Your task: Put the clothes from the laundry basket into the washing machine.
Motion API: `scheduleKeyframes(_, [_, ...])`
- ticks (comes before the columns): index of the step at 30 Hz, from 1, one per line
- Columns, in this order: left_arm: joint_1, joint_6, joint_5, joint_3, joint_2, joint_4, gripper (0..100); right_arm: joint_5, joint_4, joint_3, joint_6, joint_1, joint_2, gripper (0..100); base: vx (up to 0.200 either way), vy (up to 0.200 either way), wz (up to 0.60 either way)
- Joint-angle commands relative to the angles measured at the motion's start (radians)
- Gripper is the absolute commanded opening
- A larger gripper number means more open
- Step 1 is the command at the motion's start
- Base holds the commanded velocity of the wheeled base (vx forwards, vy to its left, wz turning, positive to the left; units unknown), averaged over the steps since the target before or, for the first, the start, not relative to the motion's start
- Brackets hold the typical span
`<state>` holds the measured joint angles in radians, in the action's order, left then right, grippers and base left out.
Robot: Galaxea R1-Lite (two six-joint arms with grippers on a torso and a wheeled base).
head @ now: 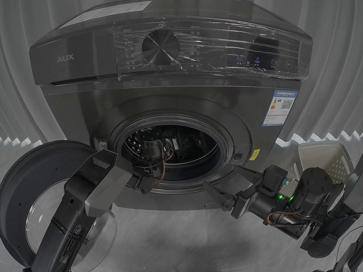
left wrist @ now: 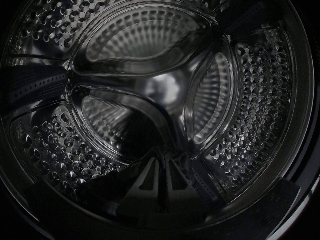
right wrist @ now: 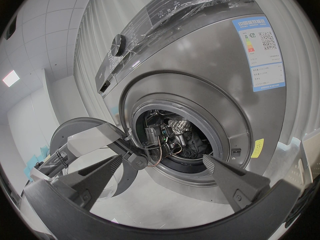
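Two spread fingers of the right gripper (head: 227, 182) are pointed at the washing machine (head: 181, 95). Dark clothes (right wrist: 195, 145) are bunched in its drum, with no long axis discernible. The left gripper's (left wrist: 162, 170) grip cannot be told.

Washing machine (head: 170, 95), laundry basket (head: 325, 159) on floor (head: 189, 238)

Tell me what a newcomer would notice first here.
The big grey washing machine stands in the middle, its round door swung open on the robot's left. The left arm pokes into the drum, and the right gripper hangs open low on the right, near a white basket.
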<state>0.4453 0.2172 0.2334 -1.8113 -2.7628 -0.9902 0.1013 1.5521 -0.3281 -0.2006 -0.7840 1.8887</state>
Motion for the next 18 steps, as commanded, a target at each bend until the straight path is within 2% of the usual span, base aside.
scheduleKeyframes(1, [0.0,0.001,0.0,0.003,-0.003,-0.001,0,0.0,0.0,0.0,0.0,0.0,0.001,100,0.0,0.0,0.0])
scheduleKeyframes(8, [0.001,0.001,0.0,0.012,0.0,-0.002,0,0.0,0.0,0.0,0.0,0.0,0.001,100,0.0,0.0,0.0])
scheduleKeyframes(9, [0.001,0.001,0.0,0.012,0.0,-0.002,100,0.0,0.0,0.0,0.0,0.0,0.001,100,0.0,0.0,0.0])
scheduleKeyframes(18, [0.015,0.002,0.001,0.038,0.011,-0.011,100,0.0,0.0,0.0,0.0,0.0,0.0,100,0.0,0.0,0.0])
